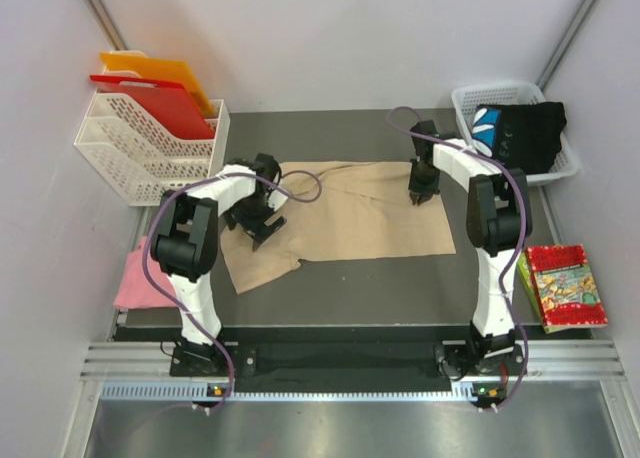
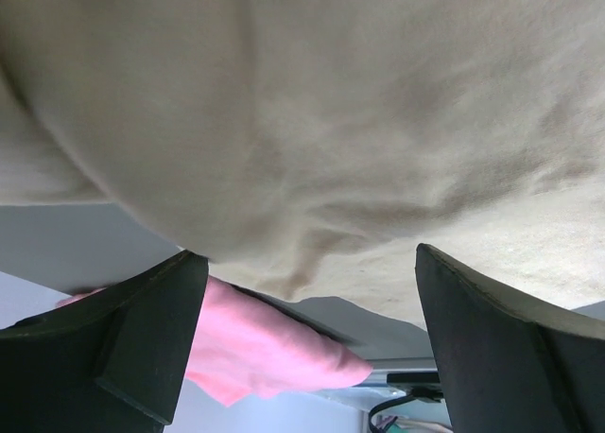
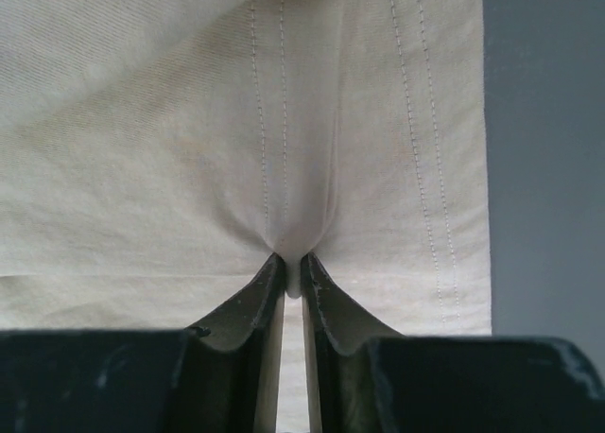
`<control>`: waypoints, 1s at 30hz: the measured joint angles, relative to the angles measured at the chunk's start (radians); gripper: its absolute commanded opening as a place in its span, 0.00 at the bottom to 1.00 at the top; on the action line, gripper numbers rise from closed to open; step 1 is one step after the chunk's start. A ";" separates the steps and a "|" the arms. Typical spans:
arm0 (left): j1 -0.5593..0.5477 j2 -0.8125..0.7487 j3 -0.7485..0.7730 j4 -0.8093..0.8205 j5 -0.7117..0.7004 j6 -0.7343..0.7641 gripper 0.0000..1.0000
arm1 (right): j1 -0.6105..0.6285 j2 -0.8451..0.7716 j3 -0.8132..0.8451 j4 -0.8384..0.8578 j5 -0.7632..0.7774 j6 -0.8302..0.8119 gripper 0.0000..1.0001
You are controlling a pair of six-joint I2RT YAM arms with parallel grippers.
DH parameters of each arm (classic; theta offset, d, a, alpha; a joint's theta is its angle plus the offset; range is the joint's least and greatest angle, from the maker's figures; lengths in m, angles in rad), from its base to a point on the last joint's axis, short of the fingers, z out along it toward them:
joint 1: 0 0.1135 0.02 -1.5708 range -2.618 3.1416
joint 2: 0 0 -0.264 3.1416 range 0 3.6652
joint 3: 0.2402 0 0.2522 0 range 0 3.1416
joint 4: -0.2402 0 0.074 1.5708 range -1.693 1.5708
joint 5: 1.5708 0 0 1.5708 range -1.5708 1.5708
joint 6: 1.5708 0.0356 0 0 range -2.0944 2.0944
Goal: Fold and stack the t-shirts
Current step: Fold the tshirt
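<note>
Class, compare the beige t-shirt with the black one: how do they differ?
The beige t-shirt is plain; the black t-shirt carries blue-and-white print. The beige one lies spread on the table; the black one sits bunched in the white basket. The right hand pinches the beige one; nothing touches the black. Both are soft cloth.

Spread t-shirt lies mid-surface. Back left is a rack with boards standing in it, back right a basket with a second t-shirt inside. Packet sits front right, third t-shirt at the front left edge.

Beige t-shirt spread centrally; pink one left; black one, perhaps bunched, right.
</note>
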 measured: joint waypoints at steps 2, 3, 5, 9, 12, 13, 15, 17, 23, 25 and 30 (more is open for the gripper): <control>0.000 0.000 -0.019 0.005 0.000 -0.002 0.95 | 0.000 0.000 0.000 0.000 0.001 0.000 0.12; 0.000 0.000 -0.029 0.008 0.000 -0.003 0.95 | 0.000 0.000 0.000 -0.001 0.002 0.000 0.13; 0.000 0.000 -0.053 0.023 -0.001 -0.003 0.95 | -0.003 0.000 0.000 -0.002 0.006 -0.001 0.15; 0.000 0.000 -0.064 0.029 -0.002 -0.002 0.95 | -0.007 0.000 0.000 -0.005 0.011 -0.008 0.15; 0.000 0.000 -0.067 0.033 -0.001 -0.002 0.95 | -0.013 0.000 0.003 -0.010 0.013 -0.010 0.14; 0.000 -0.003 -0.071 0.036 -0.002 -0.002 0.95 | -0.015 0.000 0.006 -0.012 0.014 -0.010 0.15; 0.000 -0.013 -0.082 0.048 -0.004 -0.001 0.95 | -0.021 0.000 0.018 -0.023 0.018 -0.012 0.15; -0.001 -0.024 -0.097 0.061 -0.005 0.002 0.95 | -0.032 0.000 0.031 -0.028 0.021 -0.016 0.15; -0.005 -0.072 -0.153 0.119 -0.011 0.019 0.95 | -0.095 0.000 0.064 -0.036 0.025 -0.025 0.15; -0.004 -0.082 -0.165 0.131 -0.011 0.021 0.95 | -0.125 0.000 0.064 -0.035 0.025 -0.027 0.15; -0.003 -0.086 -0.168 0.135 -0.011 0.021 0.95 | -0.175 0.000 0.064 -0.037 0.029 -0.029 0.15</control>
